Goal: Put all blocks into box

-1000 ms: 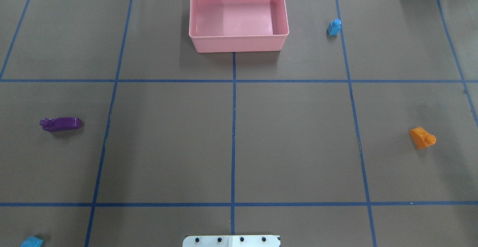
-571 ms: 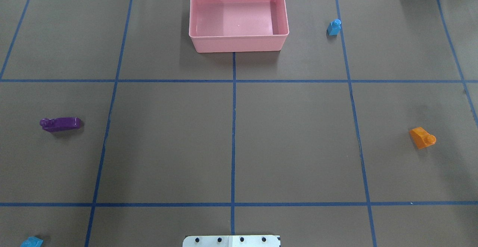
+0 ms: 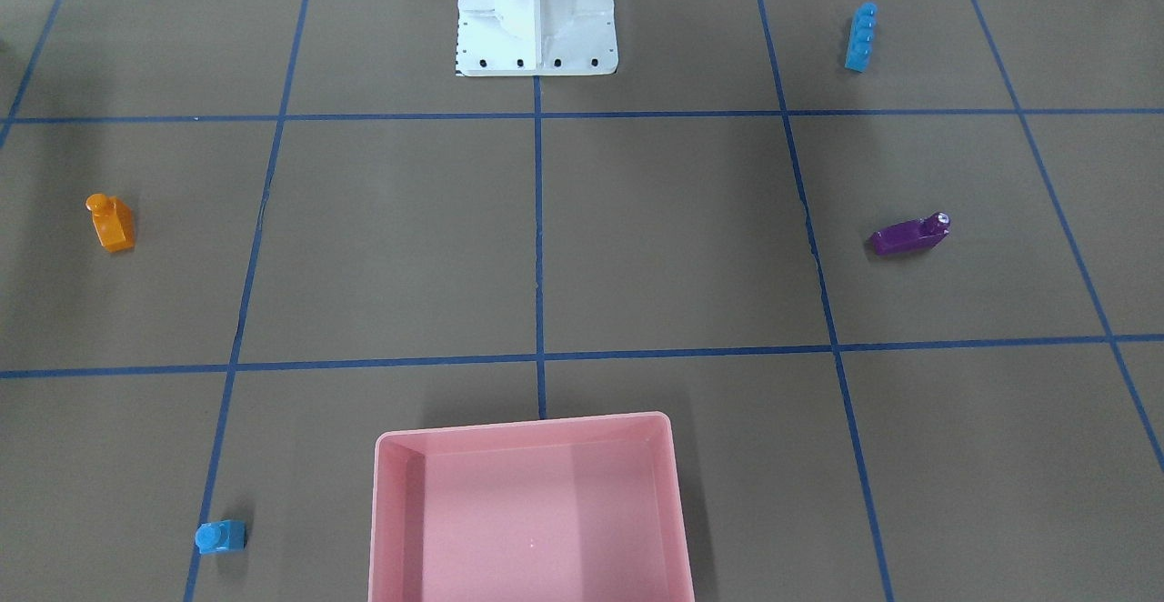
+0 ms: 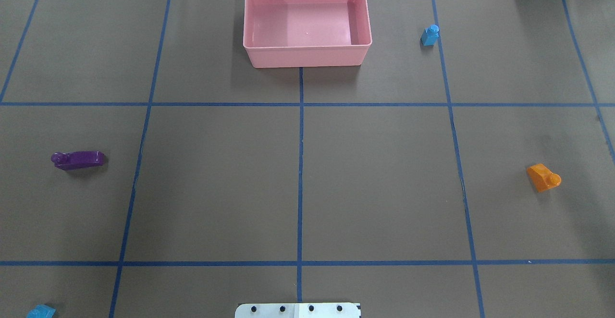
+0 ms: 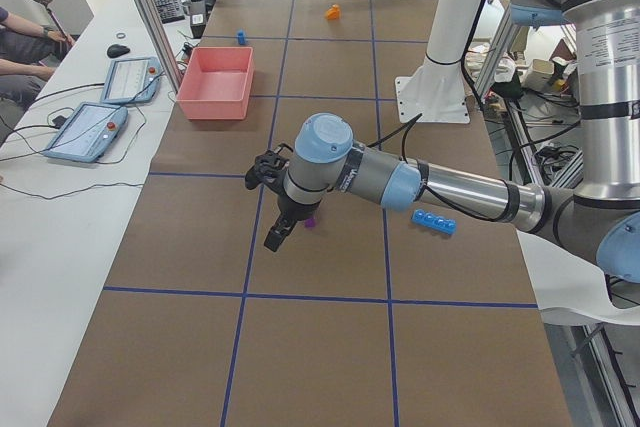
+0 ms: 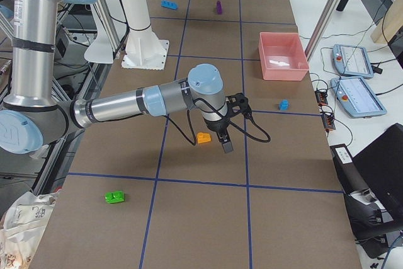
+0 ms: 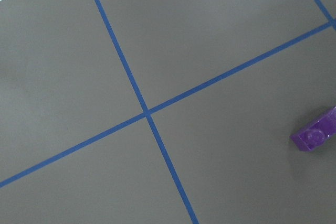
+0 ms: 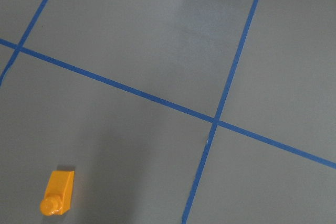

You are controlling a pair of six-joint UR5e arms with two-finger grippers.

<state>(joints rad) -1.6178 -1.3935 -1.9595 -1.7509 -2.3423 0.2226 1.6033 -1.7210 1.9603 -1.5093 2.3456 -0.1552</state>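
The empty pink box stands at the far middle of the table. The purple block lies on the left, and shows in the left wrist view. The long blue block lies near left. The small blue block stands right of the box. The orange block lies on the right, and shows in the right wrist view. The green block lies near right. My left gripper hovers by the purple block, my right gripper by the orange block; open or shut, I cannot tell.
The white robot base stands at the near middle edge. Blue tape lines divide the brown table cover into squares. Tablets and cables lie beyond the table's far edge.
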